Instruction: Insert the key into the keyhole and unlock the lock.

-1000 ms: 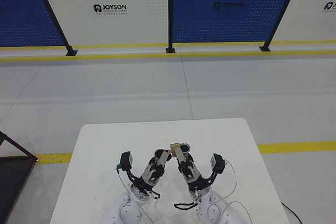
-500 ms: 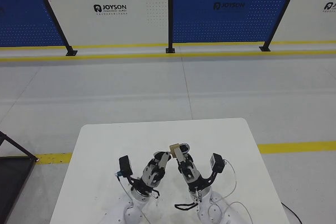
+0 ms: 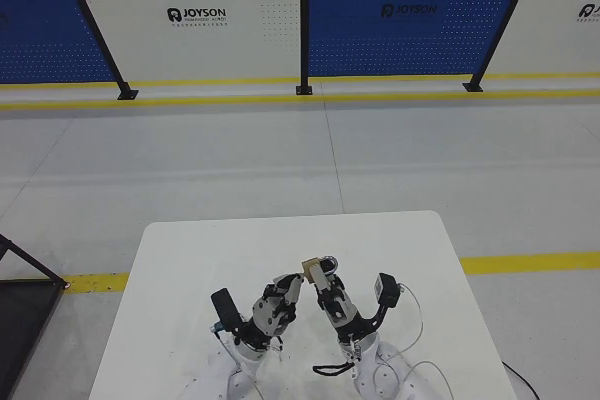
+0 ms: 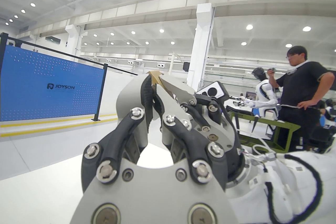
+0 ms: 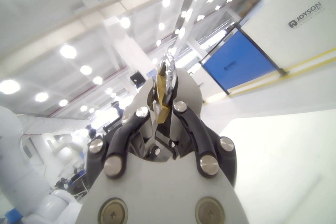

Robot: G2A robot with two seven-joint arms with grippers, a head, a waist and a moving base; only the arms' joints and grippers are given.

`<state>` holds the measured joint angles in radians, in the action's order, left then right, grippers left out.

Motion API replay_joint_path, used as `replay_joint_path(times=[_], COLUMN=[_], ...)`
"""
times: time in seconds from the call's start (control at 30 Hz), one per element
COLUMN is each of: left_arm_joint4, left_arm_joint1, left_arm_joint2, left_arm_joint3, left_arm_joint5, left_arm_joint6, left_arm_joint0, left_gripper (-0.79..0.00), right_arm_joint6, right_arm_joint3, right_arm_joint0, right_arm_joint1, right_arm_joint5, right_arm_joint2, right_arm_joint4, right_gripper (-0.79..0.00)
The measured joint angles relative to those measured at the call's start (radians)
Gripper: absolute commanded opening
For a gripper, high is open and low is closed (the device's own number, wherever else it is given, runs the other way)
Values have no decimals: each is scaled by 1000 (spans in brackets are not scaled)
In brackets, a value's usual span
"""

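Above the white table (image 3: 180, 260), near its front, the two grippers meet tip to tip. My right gripper (image 3: 323, 284) is shut on a brass padlock (image 5: 162, 99), whose silver shackle (image 5: 169, 70) sticks out past the fingertips. The padlock (image 3: 310, 266) shows as a small brass block between the two arms. My left gripper (image 4: 153, 88) is shut, its tip pressed against the padlock's brass edge (image 4: 155, 76). The key is mostly hidden between its pads. A small metal piece (image 5: 157, 108) shows at the lock's lower end.
A black rack (image 3: 10, 290) stands off the table's left side. Blue and white barrier panels (image 3: 400, 40) line the far floor behind a yellow line. The table's far half is bare white surface.
The left arm's wrist has rolled and shifted slightly toward the table's front edge. Both grippers have stayed together at the padlock.
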<state>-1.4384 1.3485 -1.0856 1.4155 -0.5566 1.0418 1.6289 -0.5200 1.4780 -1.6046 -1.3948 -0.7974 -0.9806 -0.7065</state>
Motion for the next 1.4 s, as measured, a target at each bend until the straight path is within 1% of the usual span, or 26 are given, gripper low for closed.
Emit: replay_joint_path(times=[0.23, 0.67, 0.87, 1.0, 1.4], left_arm_joint4=[-86, -230, -285, -327, -374], left_arm_joint1=[-8, -24, -31, -35, -40], left_arm_joint2=[-1, -16, -17, -20, -9], left_arm_joint3=[-4, -2, -4, -7, -29], left_arm_joint5=[94, 276, 334, 394, 502], left_arm_joint6=[44, 77, 88, 97, 133], left_arm_joint0=[-6, -13, -14, -19, -40], left_gripper=[-785, -785, -785, -785, -785], right_arm_joint6=[22, 43, 48, 52, 60], right_arm_joint3=[6, 14, 16, 16, 16], right_arm_joint0=[-4, -9, -10, -11, -11], right_arm_joint1=[1, 2, 1, 1, 0], right_arm_joint5=[3, 11, 13, 16, 20], right_arm_joint2=[-5, -11, -12, -13, -15], right_arm_joint4=[12, 22, 26, 29, 36], right_gripper=[-785, -785, -785, -785, -785])
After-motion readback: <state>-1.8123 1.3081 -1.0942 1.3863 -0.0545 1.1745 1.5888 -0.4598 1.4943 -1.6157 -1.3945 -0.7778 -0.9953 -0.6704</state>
